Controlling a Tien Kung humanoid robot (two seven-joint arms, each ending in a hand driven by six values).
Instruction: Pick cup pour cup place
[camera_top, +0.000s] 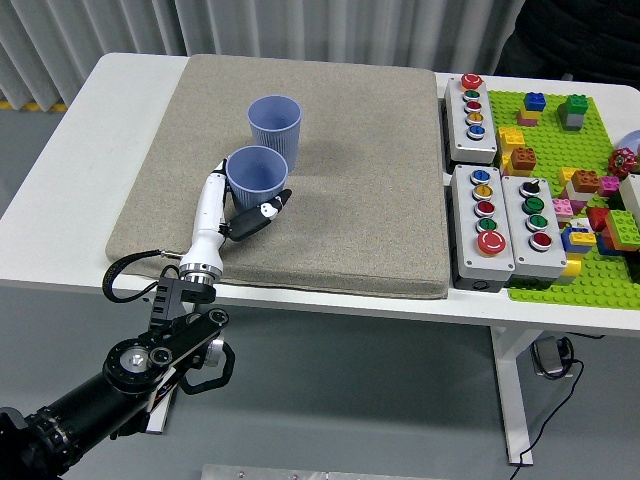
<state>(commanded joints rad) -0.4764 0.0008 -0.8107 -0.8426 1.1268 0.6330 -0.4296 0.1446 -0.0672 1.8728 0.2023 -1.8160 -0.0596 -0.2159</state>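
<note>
1. The white left hand (238, 208) wrapped its fingers round the near lavender plastic cup (256, 176) on the grey mat (360, 180).
2. For pouring into the far lavender cup (274, 121), a firm grip and slow tilt seemed wise.

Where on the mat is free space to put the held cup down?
Bare mat lies between the two cups and the button boxes. It is crowded where the left hand grips the near cup beside the far cup.
</note>
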